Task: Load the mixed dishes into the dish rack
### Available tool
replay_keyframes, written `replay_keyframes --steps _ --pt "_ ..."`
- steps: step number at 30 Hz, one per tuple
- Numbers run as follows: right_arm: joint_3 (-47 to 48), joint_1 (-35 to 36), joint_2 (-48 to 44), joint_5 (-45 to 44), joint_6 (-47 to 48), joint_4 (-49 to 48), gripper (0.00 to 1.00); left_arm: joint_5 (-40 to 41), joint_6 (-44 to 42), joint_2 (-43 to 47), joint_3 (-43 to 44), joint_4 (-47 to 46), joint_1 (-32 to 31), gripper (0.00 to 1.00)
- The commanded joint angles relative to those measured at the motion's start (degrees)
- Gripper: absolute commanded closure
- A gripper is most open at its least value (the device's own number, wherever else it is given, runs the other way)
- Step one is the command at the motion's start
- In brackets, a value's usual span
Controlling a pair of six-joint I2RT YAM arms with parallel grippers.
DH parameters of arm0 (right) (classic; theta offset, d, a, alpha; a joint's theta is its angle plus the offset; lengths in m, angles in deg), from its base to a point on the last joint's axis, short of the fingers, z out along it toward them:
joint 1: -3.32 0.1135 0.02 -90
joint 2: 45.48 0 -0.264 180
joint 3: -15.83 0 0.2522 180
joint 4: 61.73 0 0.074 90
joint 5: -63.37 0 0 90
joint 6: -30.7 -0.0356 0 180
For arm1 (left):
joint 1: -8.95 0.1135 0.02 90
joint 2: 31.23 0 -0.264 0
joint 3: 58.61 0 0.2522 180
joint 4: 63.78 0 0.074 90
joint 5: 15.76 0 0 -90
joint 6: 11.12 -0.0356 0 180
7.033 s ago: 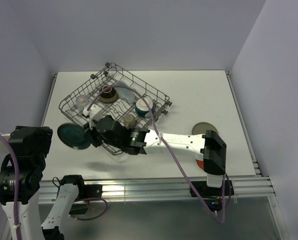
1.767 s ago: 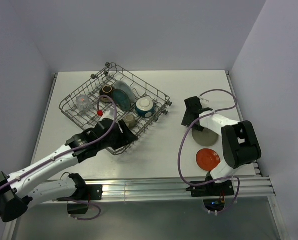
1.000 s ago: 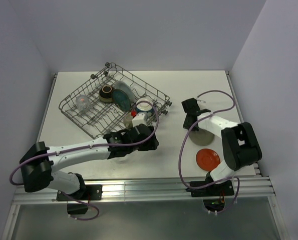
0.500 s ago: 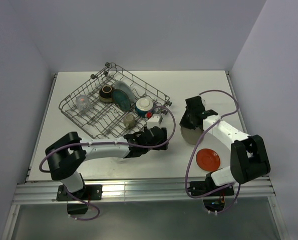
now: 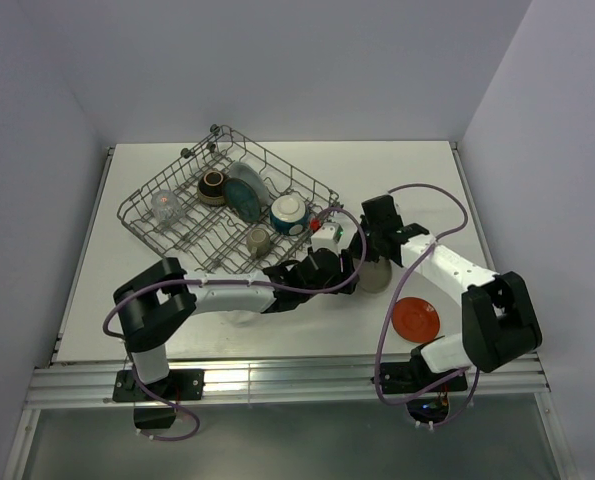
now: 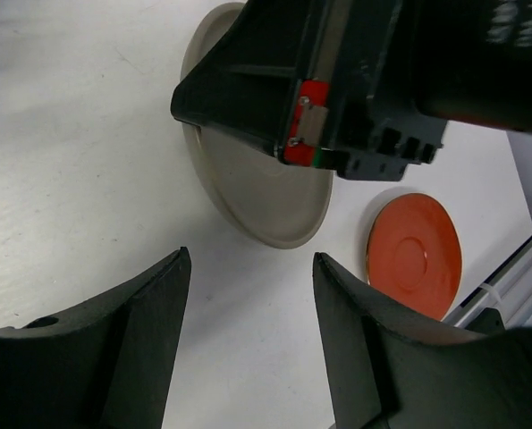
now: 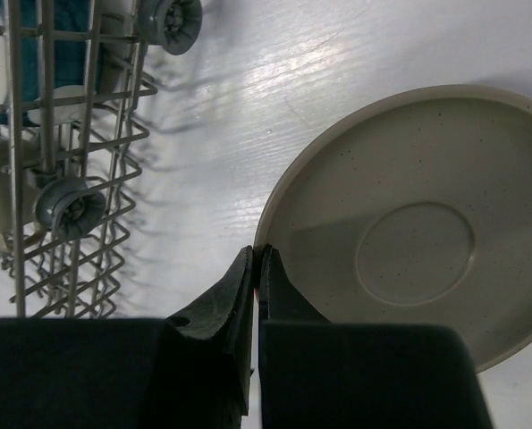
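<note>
Your right jaws look pinched on the left rim of the greyish plate (image 7: 409,232), lower centre of frame, while your left jaws hang apart just below it.

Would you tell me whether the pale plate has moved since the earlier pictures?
Yes. The pale plate, its rim pinched by the right gripper, has shifted left, toward the dish rack, while the red-orange saucer stayed put.
</note>
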Motion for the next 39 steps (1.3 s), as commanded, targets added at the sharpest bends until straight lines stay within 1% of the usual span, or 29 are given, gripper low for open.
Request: replay_keyframes --steps 1,11,16,22,25,28,29,31,32,34,37,38,39 --pt "-1.05 0.7 -2.66 4.08 -3.23 -3.15 1.0 -0.6 -0.62 -0.92 2.12 -2.99 -0.45 0.37" --pt "-2.28 0.87 -4.68 8.47 -2.7 -4.73 1.0 -0.16 -1.32 -4.35 4.05 -1.58 -0.19 0.36" --pt "-3.77 0.87 -5.83 10.32 -3.14 -5.61 1.0 -1.64 -2.37 -5.58 2.47 -5.09 1.22 0.37" --pt "-3.78 0.79 -6.79 11.55 -3.84 -6.14 1.0 -1.56 -1.5 -5.41 0.98 -5.89 2.8 0.39" --pt "-3.87 0.87 -6.88 12.52 -4.55 -6.67 1.0 0.72 -0.97 -5.23 0.54 -5.54 2.8 0.43" --pt "-3.78 0.79 -6.88 13.57 -4.99 -7.11 1.0 1.86 -0.53 -4.7 -0.69 -7.11 2.98 0.5" --pt "-3.78 0.87 -6.88 13.57 -5.25 -7.11 1.0 2.21 -0.27 -4.88 -0.87 -7.21 2.98 0.54" --pt "-3.87 0.87 -6.97 14.01 -5.43 -7.28 1.0 3.09 0.0 -5.06 -0.87 -7.12 2.98 0.58" --pt "-3.87 0.87 -7.14 13.75 -5.51 -6.94 1.0 3.79 0.26 -5.06 -1.22 -7.21 2.98 0.62" --pt "-4.04 0.78 -7.5 13.58 -5.43 -6.84 1.0 4.32 0.44 -4.62 -2.27 -8.86 2.98 0.67" --pt "-3.95 0.78 -7.67 13.66 -5.16 -6.58 1.0 5.73 0.79 -4.0 -3.86 -9.32 2.98 0.85" --pt "-3.87 0.78 -7.67 13.66 -5.16 -6.58 1.0 5.91 0.7 -4.0 -3.86 -9.05 2.98 0.98" --pt "-3.78 0.78 -7.76 13.66 -5.08 -6.58 1.0 6.17 0.79 -4.09 -3.77 -8.79 2.98 1.0"
